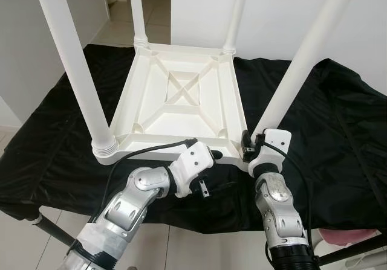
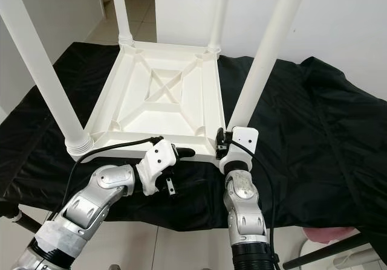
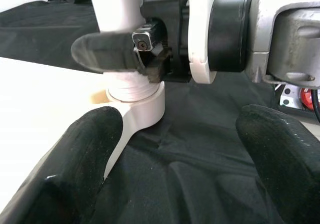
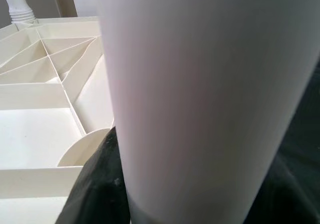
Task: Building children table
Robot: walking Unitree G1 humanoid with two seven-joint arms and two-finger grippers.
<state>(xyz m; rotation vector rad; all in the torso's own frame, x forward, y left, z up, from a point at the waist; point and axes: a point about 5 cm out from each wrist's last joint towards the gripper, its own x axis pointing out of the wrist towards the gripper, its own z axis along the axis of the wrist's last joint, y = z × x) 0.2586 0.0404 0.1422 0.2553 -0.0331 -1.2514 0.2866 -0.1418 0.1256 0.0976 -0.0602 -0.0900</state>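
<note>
A white plastic children's table point(image 1: 181, 95) lies upside down on a black cloth, its four legs pointing up. My right gripper point(image 1: 249, 144) is shut on the base of the near right leg point(image 1: 290, 83), just above its socket in the table corner. One of its black fingers point(image 3: 102, 51) crosses that leg in the left wrist view. The right wrist view has the leg point(image 4: 210, 98) very close. My left gripper point(image 1: 208, 172) is open at the table's front edge, left of that corner, with only cloth and the corner socket point(image 3: 142, 103) between its fingers.
The black cloth point(image 1: 338, 137) covers a low stand, dropping off just behind my arms. The near left leg point(image 1: 75, 64) rises steeply at the left, and two far legs point(image 1: 137, 10) stand at the back. A tiled floor and white walls surround the stand.
</note>
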